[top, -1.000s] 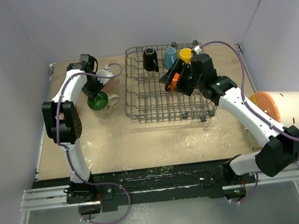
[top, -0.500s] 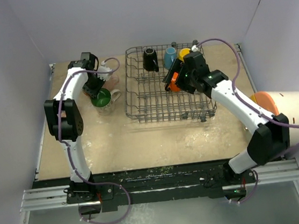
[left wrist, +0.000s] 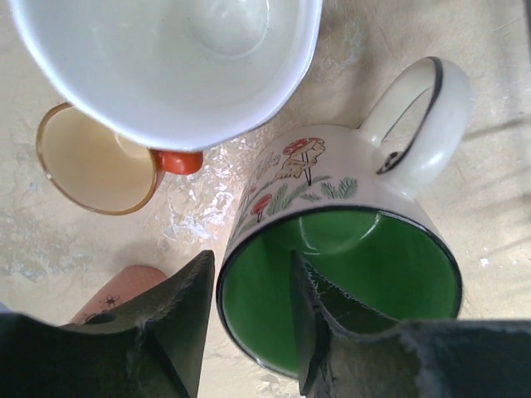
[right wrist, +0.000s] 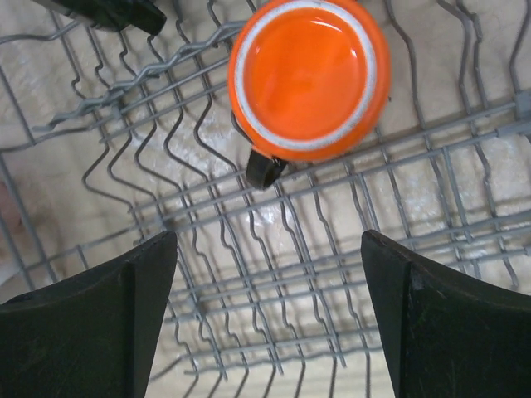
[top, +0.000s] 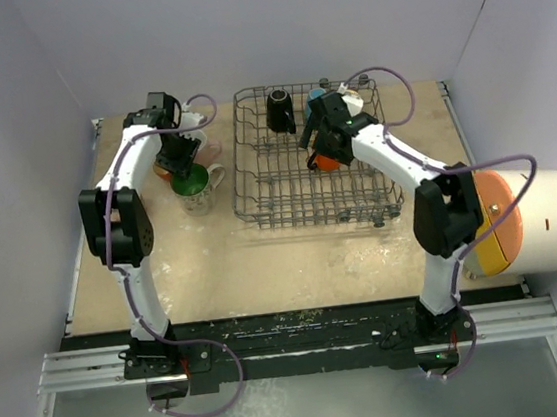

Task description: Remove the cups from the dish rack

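Nearest, on the table [top: 294, 257] to the right of the rack [top: 287, 192], a big white cylinder [top: 551, 213] with an orange face was seen lying on its side. Left of the rack, just beside it, a white mug [left wrist: 332, 178] with a green inside was stood upright, its handle turned toward the rack. The left gripper [left wrist: 249, 282] was held over this mug from above with its jaws parted. One finger was placed outside the rim and the other inside the green bowl, and a gap was seen between the inner finger and the wall, so nothing was clamped. Just beyond the mug, still left of the rack, an orange-handled cup [left wrist: 95, 166] and a pink cup [top: 209, 148] were set close together. Inside the rack, on its floor wires toward the right, an orange cup [right wrist: 307, 79] was seen end-on, its dark handle pointed at the right wrist camera; whether mouth or base was shown could not be told. The right gripper [right wrist: 265, 249] was hung above the wires just short of that cup, fingers spread wide and empty. At the far side of the rack a black cup [top: 280, 111] was propped, and a blue cup [top: 317, 94] was partly hidden behind the right arm.
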Motion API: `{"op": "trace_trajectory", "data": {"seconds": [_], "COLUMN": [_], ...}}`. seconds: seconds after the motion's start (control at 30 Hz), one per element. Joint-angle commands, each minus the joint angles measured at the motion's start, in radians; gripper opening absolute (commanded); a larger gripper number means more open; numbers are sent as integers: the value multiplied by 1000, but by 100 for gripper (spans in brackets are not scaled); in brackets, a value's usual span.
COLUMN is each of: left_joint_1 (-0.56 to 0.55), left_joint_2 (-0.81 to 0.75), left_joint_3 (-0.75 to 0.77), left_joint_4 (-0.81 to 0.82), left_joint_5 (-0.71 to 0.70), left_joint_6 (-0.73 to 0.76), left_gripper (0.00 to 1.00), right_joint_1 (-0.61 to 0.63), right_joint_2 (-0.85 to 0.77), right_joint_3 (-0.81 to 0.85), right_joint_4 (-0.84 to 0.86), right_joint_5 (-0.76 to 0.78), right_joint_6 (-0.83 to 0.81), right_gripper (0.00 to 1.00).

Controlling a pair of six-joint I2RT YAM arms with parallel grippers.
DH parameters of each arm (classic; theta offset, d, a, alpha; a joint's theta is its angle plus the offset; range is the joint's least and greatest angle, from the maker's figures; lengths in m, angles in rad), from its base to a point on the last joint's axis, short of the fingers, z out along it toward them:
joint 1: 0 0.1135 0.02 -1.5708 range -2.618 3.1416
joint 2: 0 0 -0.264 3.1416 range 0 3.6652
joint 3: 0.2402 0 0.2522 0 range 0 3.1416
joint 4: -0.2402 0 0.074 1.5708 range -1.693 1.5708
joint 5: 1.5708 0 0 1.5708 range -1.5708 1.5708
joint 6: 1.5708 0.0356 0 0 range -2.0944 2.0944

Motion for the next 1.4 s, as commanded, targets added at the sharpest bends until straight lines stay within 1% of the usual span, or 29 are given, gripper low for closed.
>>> {"op": "trace_trajectory", "data": {"seconds": [0.0, 0.03, 0.07, 0.1, 0.13, 0.17, 0.23, 0.27, 0.3, 0.4, 0.57, 0.8, 0.93, 1.03, 1.23, 1.37], "left_joint_1": [26, 35, 44, 53, 64, 75, 104, 117, 129, 155, 162, 165, 164, 164, 164, 164], "left_joint_2": [-140, -157, -175, -197, -217, -239, -282, -301, -321, -365, -428, -469, -478, -477, -475, -475], "left_joint_3": [10, 11, 9, 8, 6, 4, 3, 0, -3, -22, -78, -133, -143, -140, -139, -141], "left_joint_4": [18, 8, -3, -17, -26, -33, -50, -60, -68, -102, -125, -125, -124, -124, -125, -124], "left_joint_5": [44, 57, 69, 80, 89, 100, 133, 150, 164, 204, 236, 272, 282, 293, 306, 300], "left_joint_6": [-34, -33, -30, -24, -17, -11, 0, 7, 11, 31, 59, 75, 72, 62, 53, 54], "left_gripper": [47, 53, 55, 65, 68, 77, 84, 89, 91, 92, 92, 91, 90, 90, 90, 89], "right_joint_1": [44, 55, 67, 78, 88, 95, 98, 97, 99, 99, 98, 98, 94, 86, 80, 69], "right_joint_2": [116, 147, 176, 207, 234, 265, 321, 346, 367, 406, 434, 394, 362, 352, 335, 347], "right_joint_3": [163, 195, 230, 263, 294, 326, 382, 407, 430, 459, 460, 365, 324, 314, 289, 297], "right_joint_4": [-86, -110, -129, -146, -162, -176, -226, -266, -293, -310, -335, -308, -282, -278, -188, -159], "right_joint_5": [161, 186, 212, 234, 255, 272, 292, 295, 305, 320, 348, 384, 402, 403, 370, 340], "right_joint_6": [60, 71, 79, 88, 95, 102, 133, 160, 178, 188, 184, 169, 125, 101, -5, -76], "right_gripper": [92, 91, 91, 91, 90, 89, 88, 88, 87, 85, 79, 68, 58, 57, 54, 47]}}
